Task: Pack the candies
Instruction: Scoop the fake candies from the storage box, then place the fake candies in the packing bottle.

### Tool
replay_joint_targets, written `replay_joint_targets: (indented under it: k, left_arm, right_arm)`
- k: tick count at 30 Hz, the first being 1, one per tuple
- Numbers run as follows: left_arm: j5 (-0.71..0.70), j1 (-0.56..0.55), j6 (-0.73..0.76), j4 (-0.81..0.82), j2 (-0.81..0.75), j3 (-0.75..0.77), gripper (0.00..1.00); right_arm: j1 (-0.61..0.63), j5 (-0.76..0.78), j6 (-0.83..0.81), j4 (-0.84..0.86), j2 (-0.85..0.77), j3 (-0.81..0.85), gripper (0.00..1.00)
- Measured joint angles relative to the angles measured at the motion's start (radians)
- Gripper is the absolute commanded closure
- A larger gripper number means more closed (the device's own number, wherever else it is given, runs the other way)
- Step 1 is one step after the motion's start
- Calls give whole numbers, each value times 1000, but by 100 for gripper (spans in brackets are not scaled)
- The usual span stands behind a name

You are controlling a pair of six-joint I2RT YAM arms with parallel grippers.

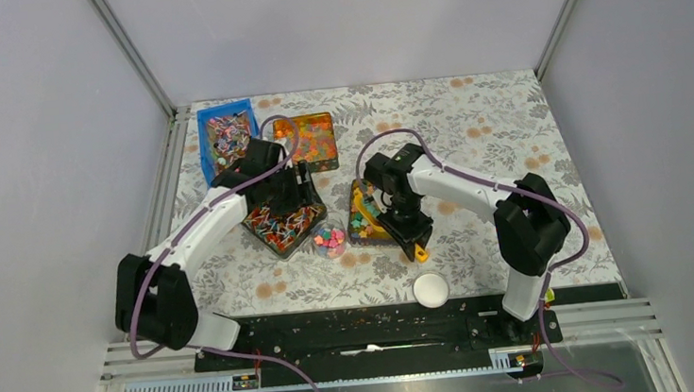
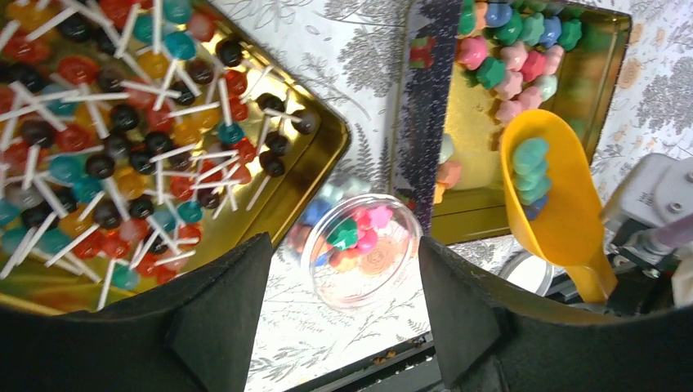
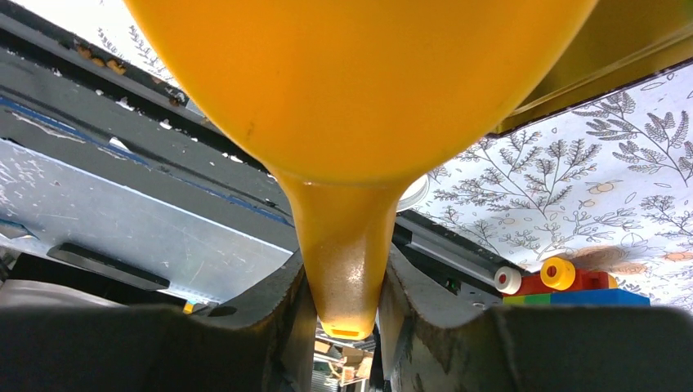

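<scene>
Table (image 1: 509, 144) inspected, with 2 arms at work over it. Gold tin (image 2: 482, 139) holds the stock of candies (image 2: 511, 57), heaped at its far end. A second tin (image 2: 323, 143), full of lollipops, sits apart to its left and is no part of the job.

Yellow scoop (image 2: 572, 212): my right pincer (image 3: 343, 282) is clamped tight on its handle. The bowl hangs above the near part of the gold tin and carries a short row of candies.

Clear cup (image 2: 343, 296) stands on the cloth between the 2 tins, partly filled. My left pincer (image 2: 343, 243) is spread wide and grips nothing. The cup lies just beyond it, centred between its fingers, with no contact that I can see. White lid (image 1: 430, 290) lies apart, near my bases.

Assessment: the step in hand is the transfer of a scoopful to the cup. The next move calls for carrying the scoop level over the tin wall to the cup mouth, then tipping slowly. I judge the left pincer may need to steady the cup.
</scene>
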Motion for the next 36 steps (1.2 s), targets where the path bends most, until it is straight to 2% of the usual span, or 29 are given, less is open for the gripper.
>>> replay_joint_targets:
  k: [15, 24, 30, 36]
  left_arm:
    - [-121, 22, 11, -56, -254, -193, 29]
    - [-130, 24, 10, -66, -291, -232, 27]
    - [-130, 24, 10, -68, -291, -235, 27]
    - [-130, 24, 9, -69, -291, -251, 27]
  right_arm:
    - [146, -19, 31, -64, -38, 21, 100]
    - [174, -135, 34, -117, -30, 117, 100]
    - [175, -249, 39, -157, 37, 225, 100]
    - [175, -348, 40, -195, 100, 253, 100]
